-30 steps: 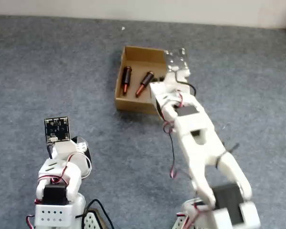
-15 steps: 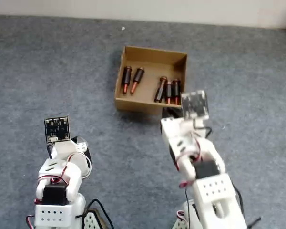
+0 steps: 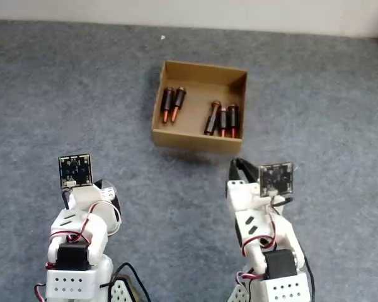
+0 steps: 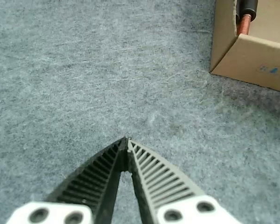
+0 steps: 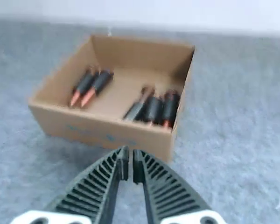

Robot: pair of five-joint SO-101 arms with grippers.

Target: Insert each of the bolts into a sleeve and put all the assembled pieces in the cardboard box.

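The cardboard box (image 3: pixel 195 139) stands at the table's far middle. It holds several assembled pieces, copper-tipped bolts in dark sleeves: a pair (image 3: pixel 172 104) on its left side and three (image 3: pixel 222 119) on its right. My right gripper (image 3: pixel 240 167) is drawn back near its base, just short of the box's front wall, shut and holding nothing. The right wrist view shows the right gripper (image 5: pixel 129 157) before the box (image 5: pixel 102 133), with the pair (image 5: pixel 89 87) and the three (image 5: pixel 154 108) inside. My left gripper (image 4: pixel 126 142) is shut over bare carpet, the box corner (image 4: pixel 252 56) far ahead.
Grey carpet covers the table on every side of the box. The left arm (image 3: pixel 82 214) is folded at the near left and the right arm (image 3: pixel 264 226) at the near right. A pale wall strip runs along the far edge.
The right arm has pulled back from over the box to its base, uncovering three pieces at the box's right. The left pair now lies closer together. The left arm kept still.
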